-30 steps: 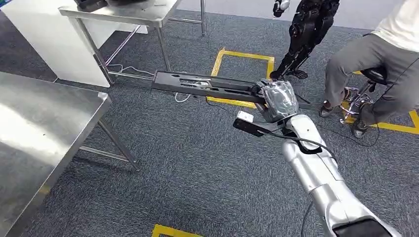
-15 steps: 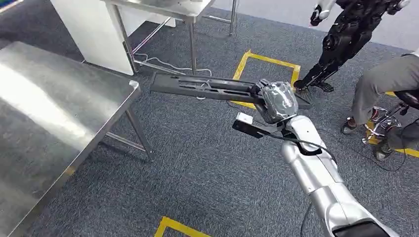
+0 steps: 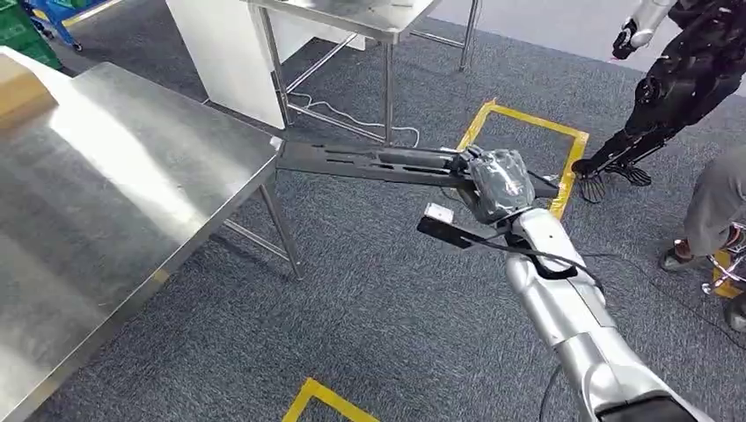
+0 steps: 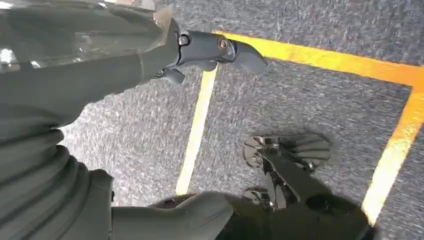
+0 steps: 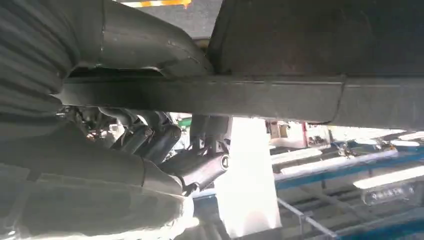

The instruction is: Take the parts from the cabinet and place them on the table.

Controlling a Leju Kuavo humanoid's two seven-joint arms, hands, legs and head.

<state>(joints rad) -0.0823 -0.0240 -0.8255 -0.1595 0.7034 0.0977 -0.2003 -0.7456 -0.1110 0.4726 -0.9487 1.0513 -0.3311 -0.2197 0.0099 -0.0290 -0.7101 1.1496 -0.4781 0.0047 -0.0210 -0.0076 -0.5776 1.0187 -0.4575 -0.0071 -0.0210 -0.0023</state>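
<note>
Head view: right hand [image 3: 499,183] clasped on long black part [image 3: 369,162] (fingers hidden); left hand [image 4: 75,60] grip unclear.

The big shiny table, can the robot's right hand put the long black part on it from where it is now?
Probably yes: the right hand grips the long black part, whose far end already nears the corner of the steel table, with nothing between.
</note>
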